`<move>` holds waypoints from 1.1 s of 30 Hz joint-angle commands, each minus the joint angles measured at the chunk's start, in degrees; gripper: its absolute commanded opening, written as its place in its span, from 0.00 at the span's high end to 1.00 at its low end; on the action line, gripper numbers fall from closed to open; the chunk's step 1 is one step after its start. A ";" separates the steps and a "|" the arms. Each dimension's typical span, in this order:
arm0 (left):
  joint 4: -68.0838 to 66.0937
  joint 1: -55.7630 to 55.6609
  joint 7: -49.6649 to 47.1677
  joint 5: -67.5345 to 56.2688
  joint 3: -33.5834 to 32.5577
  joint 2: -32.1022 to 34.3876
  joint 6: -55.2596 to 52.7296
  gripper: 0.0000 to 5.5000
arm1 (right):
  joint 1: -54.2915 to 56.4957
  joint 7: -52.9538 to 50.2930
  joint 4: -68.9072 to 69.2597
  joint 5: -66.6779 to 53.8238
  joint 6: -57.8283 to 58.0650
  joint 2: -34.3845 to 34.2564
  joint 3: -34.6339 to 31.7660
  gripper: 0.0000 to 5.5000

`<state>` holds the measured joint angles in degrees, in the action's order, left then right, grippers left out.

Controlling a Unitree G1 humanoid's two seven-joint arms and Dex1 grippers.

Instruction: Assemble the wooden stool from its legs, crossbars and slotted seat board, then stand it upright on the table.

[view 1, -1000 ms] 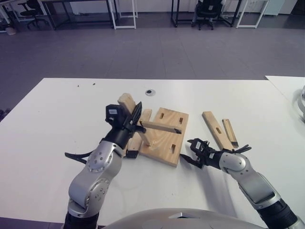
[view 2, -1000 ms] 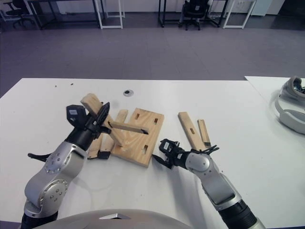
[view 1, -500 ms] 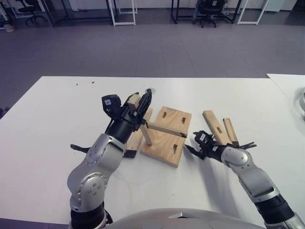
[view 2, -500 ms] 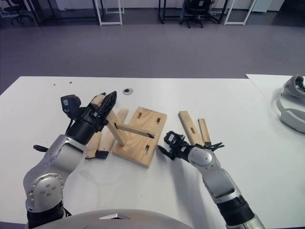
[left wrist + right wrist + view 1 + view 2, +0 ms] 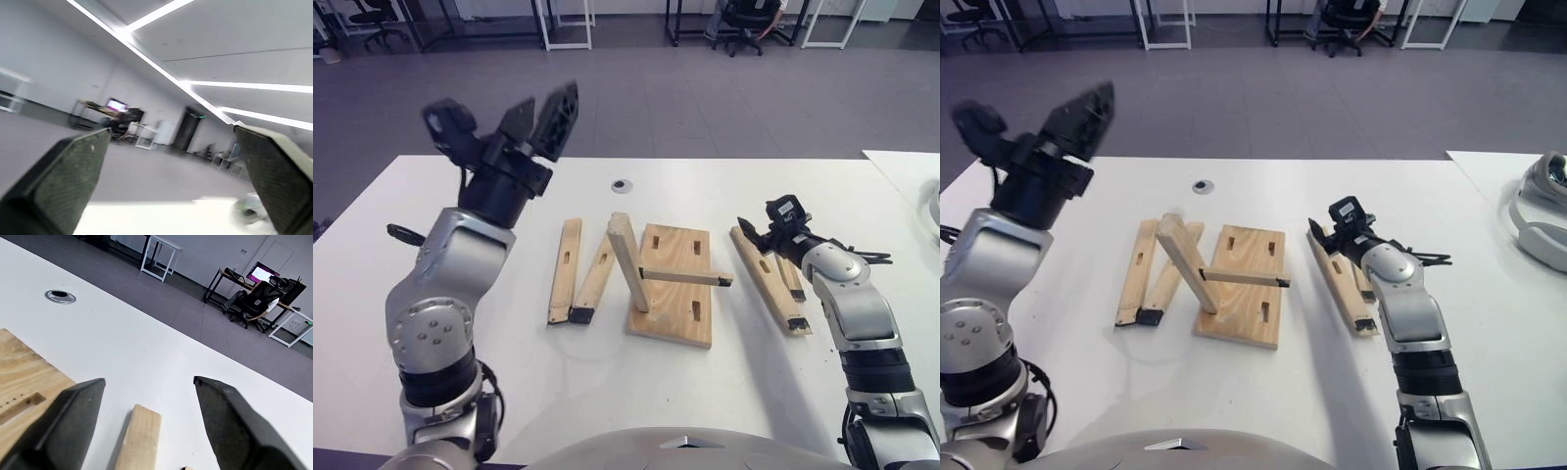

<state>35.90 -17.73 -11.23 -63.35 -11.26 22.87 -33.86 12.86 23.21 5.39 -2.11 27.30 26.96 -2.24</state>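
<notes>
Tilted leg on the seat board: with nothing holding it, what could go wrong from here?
1. The tilted leg, with a crossbar sticking out sideways, leans on the seat board unsupported; the left jaws are open and raised well away. It may topple.
2. The right jaws hang open over a slotted leg lying close beside a thinner bar; closing may catch or nudge both.

Lit evenly by ceiling strips (image 5: 151, 15); a thin soft shadow is cast along the seat board (image 5: 672, 309)'s near edge.
</notes>
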 commanded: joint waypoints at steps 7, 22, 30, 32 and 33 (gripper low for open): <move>-19.82 12.64 17.39 28.48 24.51 5.63 -5.39 0.16 | -1.36 -3.90 -4.00 0.93 -2.35 -2.10 -0.22 0.39; -22.01 14.79 21.92 42.99 27.31 4.19 -10.64 0.47 | -1.84 -4.47 -4.75 1.44 -3.22 -4.18 1.71 0.39; -15.52 2.60 25.77 40.34 17.38 -0.70 -3.76 0.62 | 15.04 3.87 -5.71 -28.49 14.26 -10.56 -13.23 0.39; -15.99 -2.55 30.16 39.88 16.36 -0.25 -0.60 0.62 | 20.35 3.95 -6.57 -35.36 17.59 -12.79 -15.55 0.39; -17.08 -4.67 33.60 40.06 16.49 0.33 2.21 0.62 | 23.72 3.09 -7.24 -39.47 18.99 -15.28 -16.77 0.39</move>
<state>20.21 -18.62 17.59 -22.72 5.60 22.20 -35.41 30.78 27.19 -0.77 -35.83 43.54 14.88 -17.12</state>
